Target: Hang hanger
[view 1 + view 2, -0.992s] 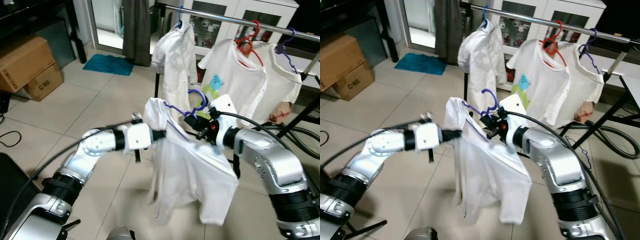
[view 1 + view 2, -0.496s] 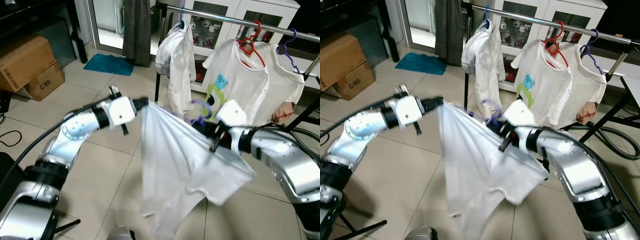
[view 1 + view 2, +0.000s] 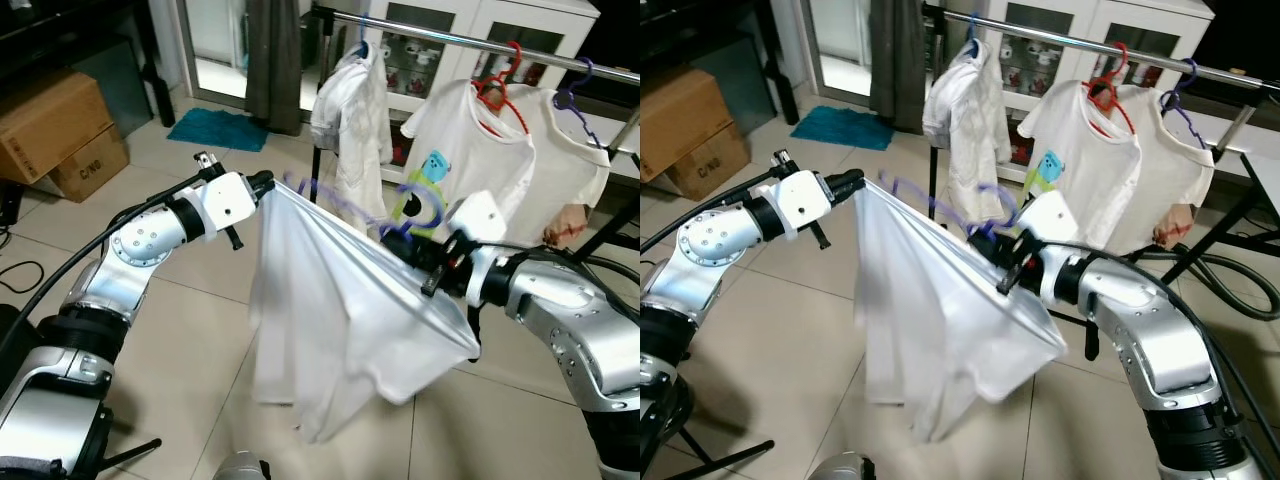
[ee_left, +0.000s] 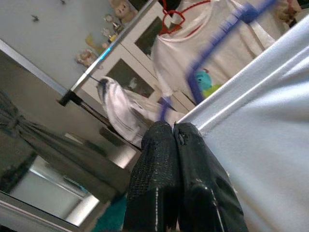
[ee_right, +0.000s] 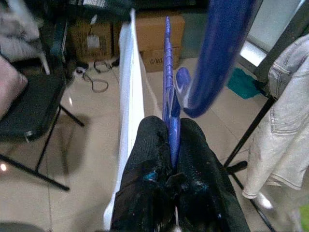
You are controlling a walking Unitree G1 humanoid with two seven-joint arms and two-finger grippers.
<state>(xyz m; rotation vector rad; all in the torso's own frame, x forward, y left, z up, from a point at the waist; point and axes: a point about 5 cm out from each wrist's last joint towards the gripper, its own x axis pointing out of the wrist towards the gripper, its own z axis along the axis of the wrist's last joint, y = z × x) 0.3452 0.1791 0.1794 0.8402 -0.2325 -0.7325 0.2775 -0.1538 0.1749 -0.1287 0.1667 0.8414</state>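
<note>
— Between both arms, what hangs?
— White shirt (image 3: 340, 310) on blurred purple hanger (image 3: 400, 205); right gripper (image 5: 170, 140) clamps the hanger, left gripper (image 4: 173, 133) pinches cloth.
— Any writing?
— Cardboard box (image 3: 85, 160) print, "C/NO".

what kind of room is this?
Likely a home living or utility room used for drying laundry: a clothes rail with T-shirts on hangers, glass-door cabinets behind it, cardboard boxes on the tiled floor.
</note>
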